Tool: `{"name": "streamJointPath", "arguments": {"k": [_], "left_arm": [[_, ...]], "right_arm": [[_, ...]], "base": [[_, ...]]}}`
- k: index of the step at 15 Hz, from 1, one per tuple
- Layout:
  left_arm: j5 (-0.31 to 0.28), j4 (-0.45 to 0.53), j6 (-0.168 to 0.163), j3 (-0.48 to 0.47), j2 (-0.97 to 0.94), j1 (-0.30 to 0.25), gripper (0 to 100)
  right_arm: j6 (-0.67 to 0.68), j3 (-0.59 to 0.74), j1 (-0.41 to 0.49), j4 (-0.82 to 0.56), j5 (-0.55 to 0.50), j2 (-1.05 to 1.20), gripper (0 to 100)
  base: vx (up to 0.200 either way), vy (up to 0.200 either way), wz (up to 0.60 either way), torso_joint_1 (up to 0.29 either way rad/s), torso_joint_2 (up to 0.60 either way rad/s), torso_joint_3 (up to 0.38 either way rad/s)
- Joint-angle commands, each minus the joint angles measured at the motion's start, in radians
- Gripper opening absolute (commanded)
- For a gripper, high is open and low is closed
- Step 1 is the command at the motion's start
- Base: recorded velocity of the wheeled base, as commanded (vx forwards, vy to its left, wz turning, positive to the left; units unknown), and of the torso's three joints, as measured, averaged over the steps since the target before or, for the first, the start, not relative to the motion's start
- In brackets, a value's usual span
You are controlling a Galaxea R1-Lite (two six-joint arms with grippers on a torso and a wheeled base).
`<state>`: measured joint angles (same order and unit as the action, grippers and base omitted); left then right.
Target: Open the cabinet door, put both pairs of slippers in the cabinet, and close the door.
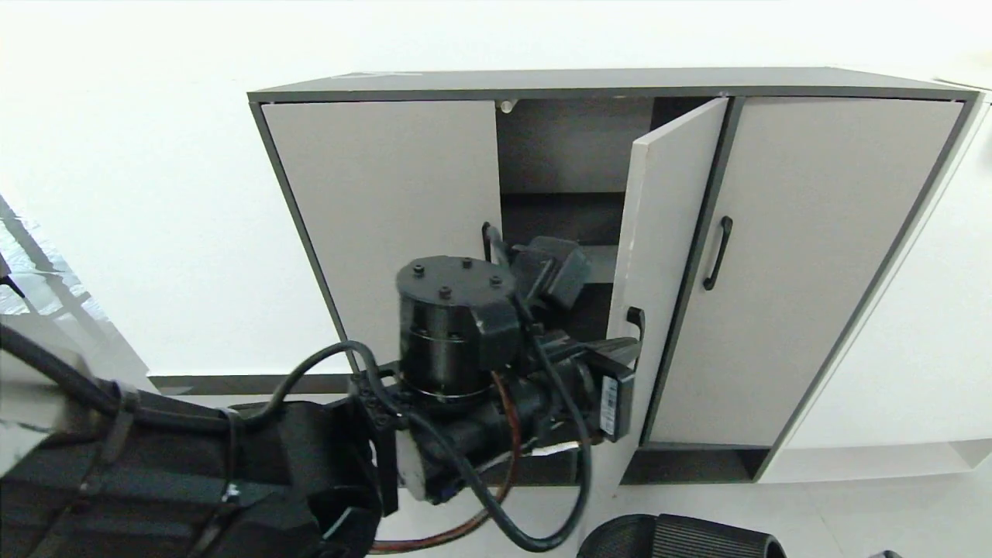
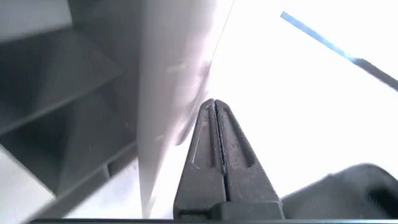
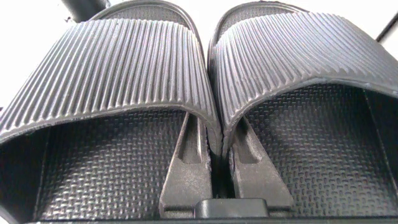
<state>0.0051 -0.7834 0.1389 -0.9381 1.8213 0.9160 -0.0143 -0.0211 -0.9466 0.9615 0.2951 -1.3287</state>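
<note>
The grey cabinet [image 1: 814, 271] stands against the white wall with its middle door [image 1: 666, 256] swung partly open, showing dark shelves [image 1: 558, 209]. My left gripper [image 1: 624, 353] is by that door's lower free edge, right at its black handle [image 1: 635, 318]. In the left wrist view its fingers [image 2: 216, 124] are pressed together with nothing between them, beside the door's edge [image 2: 168, 93]. A pair of black ribbed slippers [image 3: 205, 74] lies side by side. My right gripper [image 3: 214, 146] is shut on their two touching inner walls. The slippers [image 1: 682, 536] are held before the cabinet.
The cabinet's left door [image 1: 387, 225] and right door [image 1: 821, 256] are shut, the right one with a black handle [image 1: 719, 252]. White floor [image 1: 852, 511] spreads in front. My left arm's bulk and cables [image 1: 457, 364] stand before the opening.
</note>
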Motion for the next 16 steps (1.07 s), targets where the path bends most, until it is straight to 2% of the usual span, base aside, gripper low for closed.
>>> {"name": "streamJointPath", "arguments": {"k": [1,3,4,5,6,7,8,9,11,13,14,16], "left_arm": [[0.093,-0.060,-0.012,-0.105,0.121,0.058,0],[0.138,-0.108,-0.012,-0.071,0.053,0.026,0],[0.136,-0.100,-0.032,-0.024,-0.028,-0.002,0],[0.127,-0.065,-0.075,0.013,-0.108,-0.046,0],[0.105,-0.011,-0.087,0.016,-0.131,-0.092,0],[0.099,0.042,-0.087,-0.005,-0.125,-0.147,0],[0.099,0.056,-0.079,-0.044,-0.074,-0.190,0],[0.099,0.050,-0.073,-0.070,-0.036,-0.209,0],[0.098,0.004,-0.051,-0.197,0.142,-0.266,0],[0.087,-0.048,-0.051,-0.238,0.237,-0.275,0],[0.038,-0.057,-0.047,-0.231,0.247,-0.276,0],[0.032,-0.054,-0.015,-0.238,0.248,-0.275,0]], "right_arm": [[-0.001,0.001,0.008,0.000,0.001,-0.007,0],[-0.001,0.003,0.014,0.000,-0.001,-0.007,0],[-0.001,0.003,0.015,0.000,-0.001,-0.007,0],[-0.001,0.003,0.015,0.000,-0.001,-0.007,0],[-0.001,0.001,0.015,0.000,-0.001,-0.007,0],[-0.003,0.001,0.015,0.000,-0.001,-0.006,0],[-0.003,0.001,0.015,0.000,-0.001,-0.006,0],[-0.003,0.001,0.015,0.000,-0.001,-0.004,0],[-0.003,0.003,0.015,0.000,-0.001,0.003,0],[0.000,-0.014,0.023,0.000,-0.002,0.002,0],[0.030,-0.054,0.043,0.000,-0.002,-0.015,0],[0.048,-0.091,0.046,0.016,-0.001,-0.052,0]], "base": [[-0.200,0.000,0.00,0.002,-0.01,0.002],[-0.100,0.000,0.00,-0.001,0.00,-0.001],[0.000,0.000,0.00,0.000,0.00,0.000],[0.000,0.000,0.00,0.000,0.00,0.000],[0.000,0.000,0.00,0.000,0.00,0.000],[0.000,0.000,0.00,0.000,0.00,0.000],[0.000,0.000,0.00,0.000,0.00,0.000],[0.000,0.000,0.00,0.000,0.00,0.000],[0.000,0.000,0.00,0.000,0.00,0.000],[0.000,0.000,0.00,0.000,0.00,0.000],[0.000,0.000,0.00,0.000,0.00,0.000],[0.000,0.000,0.00,0.000,0.00,0.000]]}}
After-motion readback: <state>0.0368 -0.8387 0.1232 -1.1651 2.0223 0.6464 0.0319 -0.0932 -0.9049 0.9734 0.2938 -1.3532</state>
